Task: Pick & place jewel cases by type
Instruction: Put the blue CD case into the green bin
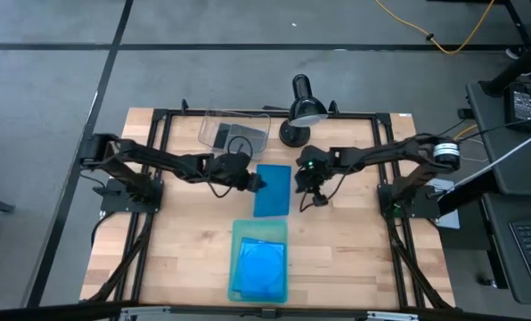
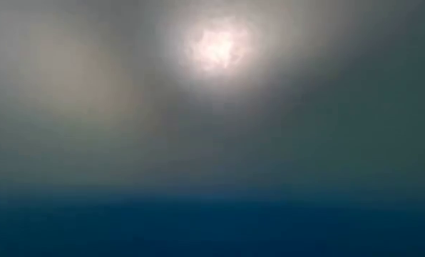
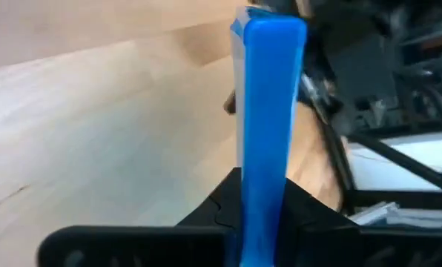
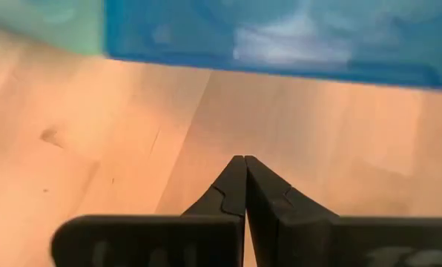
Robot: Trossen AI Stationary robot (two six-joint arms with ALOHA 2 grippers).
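Note:
A translucent blue jewel case (image 1: 273, 189) lies flat-looking at the table's middle. My left gripper (image 1: 258, 184) is shut on its left edge. In the left wrist view the case (image 3: 267, 111) shows edge-on between the fingers. My right gripper (image 1: 320, 201) hangs shut just right of the case and touches nothing. Its wrist view shows the shut fingertips (image 4: 245, 167) over bare wood, with the blue case (image 4: 280, 33) beyond. Another blue case (image 1: 258, 265) lies in the pale-green tray (image 1: 237, 234). A dark case (image 1: 223, 135) sits in the clear bin (image 1: 257, 120). My left gripper pinches the blue case's left long edge (image 3: 262, 185) between its two fingers, one on each flat face. It reaches in from the table's left, slanting downward. The case extends away from the fingers toward the right. Whether it is clear of the table I cannot tell.
A black desk lamp (image 1: 303, 109) stands at the far middle, beside the clear bin. The dark frame rails (image 1: 159, 134) run along the table's sides. Bare wood lies left and right of the green tray. The low view is filled by a blur, blue at its bottom.

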